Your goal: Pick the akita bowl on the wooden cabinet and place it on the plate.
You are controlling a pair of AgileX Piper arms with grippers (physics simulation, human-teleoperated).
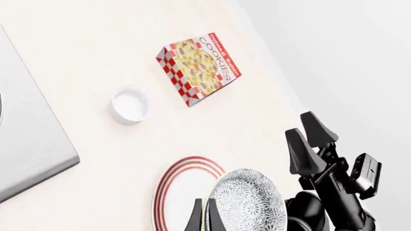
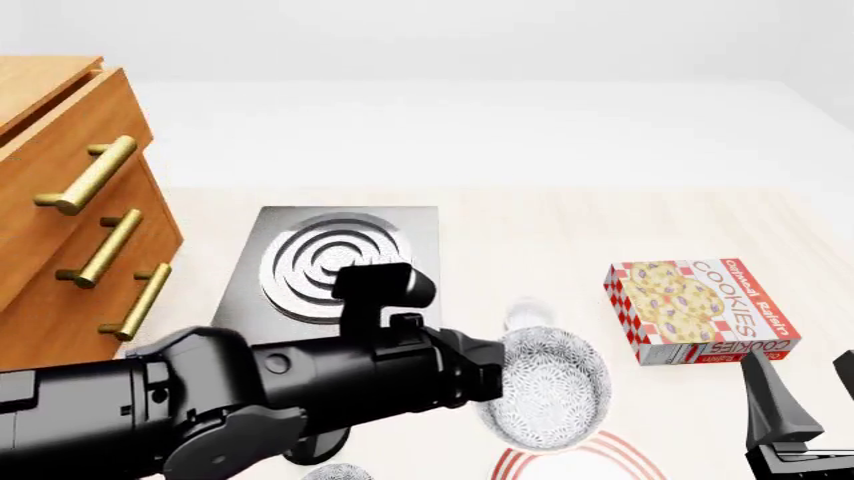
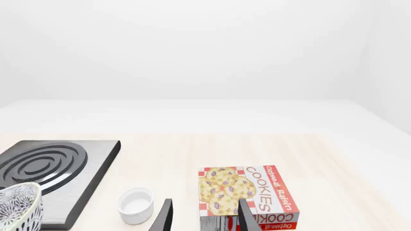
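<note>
cookie box printed "COOKIES" in red capitals, "Oatmeal Raisin" in smaller white letters alongside

Front view. The left arm reaches across the bench, its pincer at the rim of the patterned bowl, held above the red-ringed plate. Behind stand the stove slab, the wooden cabinet at left and a cookie box at right.

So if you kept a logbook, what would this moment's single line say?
left gripper: shut on akita bowl | bowl: held above plate | right gripper: open, holding nothing, beside plate | step: lower bowl onto plate
</note>
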